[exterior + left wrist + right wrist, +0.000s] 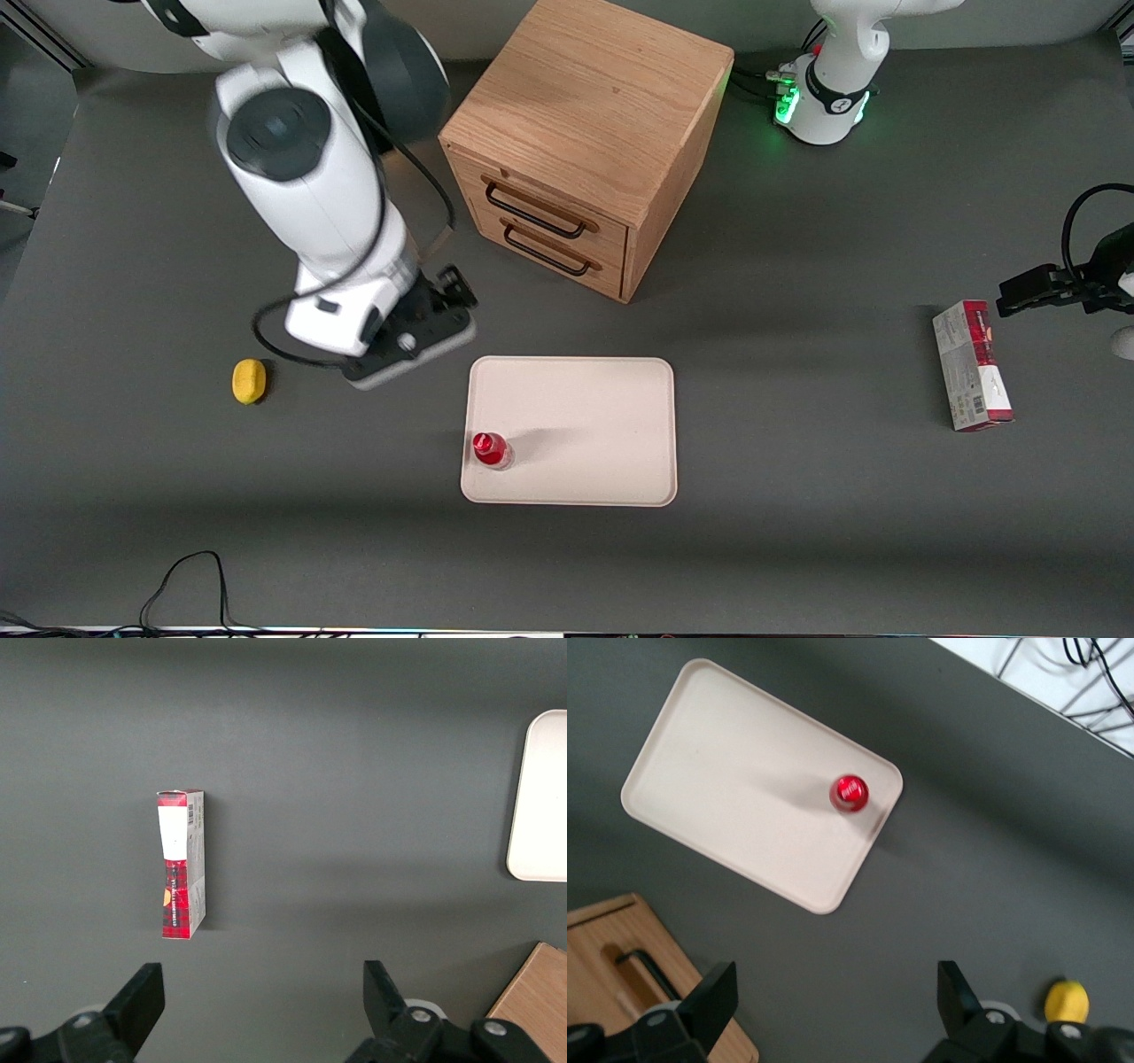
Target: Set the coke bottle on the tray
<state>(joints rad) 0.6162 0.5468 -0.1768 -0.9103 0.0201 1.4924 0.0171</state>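
Observation:
The coke bottle (490,449) stands upright on the cream tray (585,416), in the tray's corner nearest the front camera and toward the working arm's end. In the right wrist view I see its red cap (850,792) from above on the tray (726,788). My gripper (403,341) is high above the table, farther from the front camera than the bottle and apart from it, just off the tray's corner. Its fingers (713,1001) are spread wide with nothing between them (833,1001).
A wooden two-drawer cabinet (580,142) stands farther from the front camera than the tray. A yellow lemon-like object (249,381) lies toward the working arm's end. A red-and-white carton (972,365) lies toward the parked arm's end. Cables run along the table's near edge.

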